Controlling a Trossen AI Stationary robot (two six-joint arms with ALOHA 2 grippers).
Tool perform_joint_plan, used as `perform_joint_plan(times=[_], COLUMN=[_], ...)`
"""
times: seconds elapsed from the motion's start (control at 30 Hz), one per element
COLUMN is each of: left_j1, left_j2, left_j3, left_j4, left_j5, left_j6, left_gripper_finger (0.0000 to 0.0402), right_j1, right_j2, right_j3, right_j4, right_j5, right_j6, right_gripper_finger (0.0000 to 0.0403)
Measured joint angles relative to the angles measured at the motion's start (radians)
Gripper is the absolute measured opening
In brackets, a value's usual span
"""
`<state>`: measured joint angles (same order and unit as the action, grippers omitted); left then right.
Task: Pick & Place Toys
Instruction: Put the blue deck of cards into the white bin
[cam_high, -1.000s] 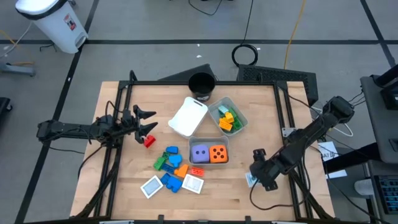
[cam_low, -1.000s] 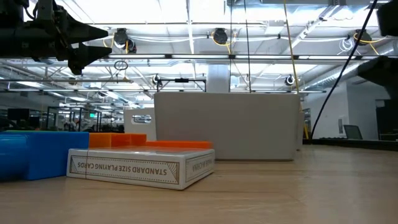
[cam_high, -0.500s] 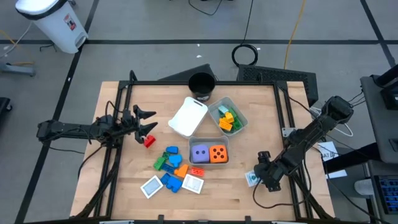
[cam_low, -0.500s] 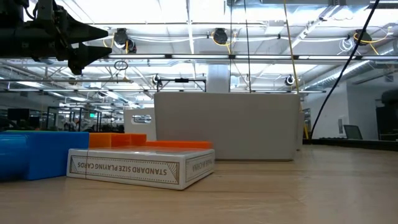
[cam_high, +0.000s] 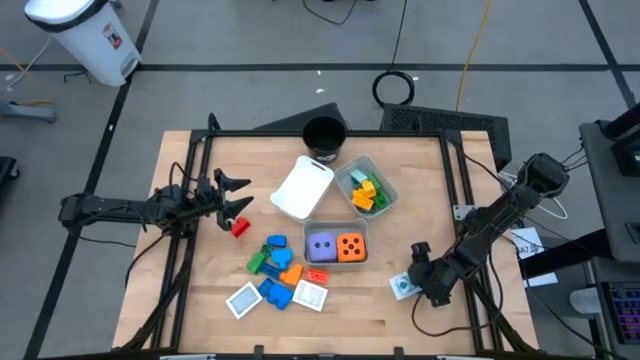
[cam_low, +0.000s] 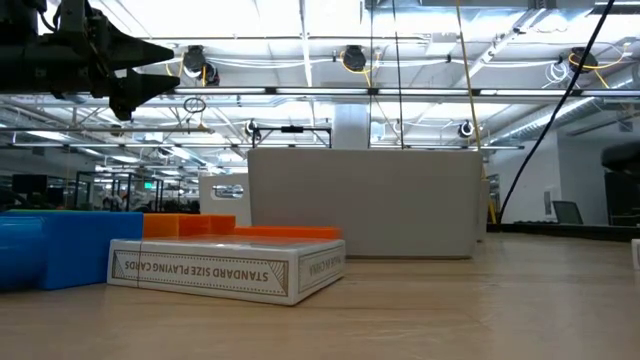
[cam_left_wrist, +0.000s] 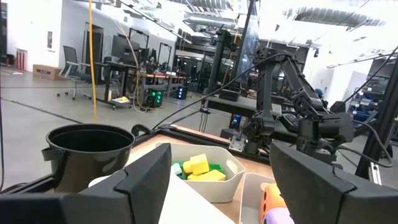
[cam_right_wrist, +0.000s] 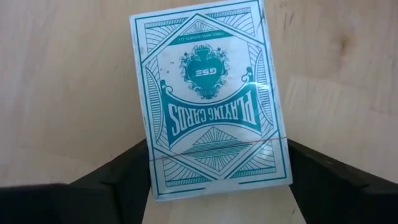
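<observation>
My right gripper (cam_high: 410, 282) (cam_right_wrist: 217, 180) points down over a teal-and-white playing-card box (cam_right_wrist: 208, 99) that lies flat on the table near the right edge (cam_high: 401, 288). Its open fingers stand at the box's two long sides. My left gripper (cam_high: 243, 193) (cam_left_wrist: 217, 186) is open and empty, hovering just beyond a red block (cam_high: 240, 227). Several coloured blocks (cam_high: 275, 262) and two white playing-card boxes lie at the front middle. The purple die (cam_high: 321, 246) and the orange die (cam_high: 350, 247) sit in a clear tray. My right gripper's fingers (cam_right_wrist: 124, 171) flank the card box's long sides at its near end (cam_right_wrist: 186, 186), coming from above. The box lies flat on the table. I cannot tell whether the fingers touch it.
A clear tray (cam_high: 385, 183) at the back middle holds yellow, green and orange blocks, with a white tray (cam_high: 302, 187) and a black cup (cam_high: 324, 135) beside it. In the low view a card box (cam_low: 225, 265) and a blue block (cam_low: 50, 250) stand close in front.
My right gripper has moved down over the card box, which stays flat on the table.
</observation>
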<state>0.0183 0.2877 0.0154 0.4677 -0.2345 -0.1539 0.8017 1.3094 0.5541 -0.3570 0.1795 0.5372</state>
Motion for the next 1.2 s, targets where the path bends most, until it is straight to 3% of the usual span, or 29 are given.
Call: perform_joint_plan(times=[0.33, 0.6, 0.73, 0.97, 1.2], left_j1=[0.000, 0.000, 0.000, 0.000, 0.000], left_j2=[0.000, 0.000, 0.000, 0.000, 0.000], left_j3=[0.000, 0.000, 0.000, 0.000, 0.000], left_j4=[0.000, 0.000, 0.000, 0.000, 0.042], left_j5=[0.000, 0.000, 0.000, 0.000, 0.000], left_j6=[0.000, 0.000, 0.000, 0.000, 0.005], left_gripper_finger=[0.0278, 0.0278, 0.0278, 0.0278, 0.0278], right_j1=[-0.002, -0.002, -0.003, -0.019, -0.139], right_j2=[-0.016, -0.114, -0.178, -0.235, -0.218], right_j3=[0.003, 0.035, 0.041, 0.041, 0.041], right_j4=[0.037, 0.067, 0.168, 0.399, 0.611], right_j5=[0.079, 0.077, 0.090, 0.337, 0.533], right_j6=[-0.048, -0.095, -0.174, -0.409, -0.746], right_gripper_finger=[0.0279, 0.0279, 0.0277, 0.0280, 0.0278])
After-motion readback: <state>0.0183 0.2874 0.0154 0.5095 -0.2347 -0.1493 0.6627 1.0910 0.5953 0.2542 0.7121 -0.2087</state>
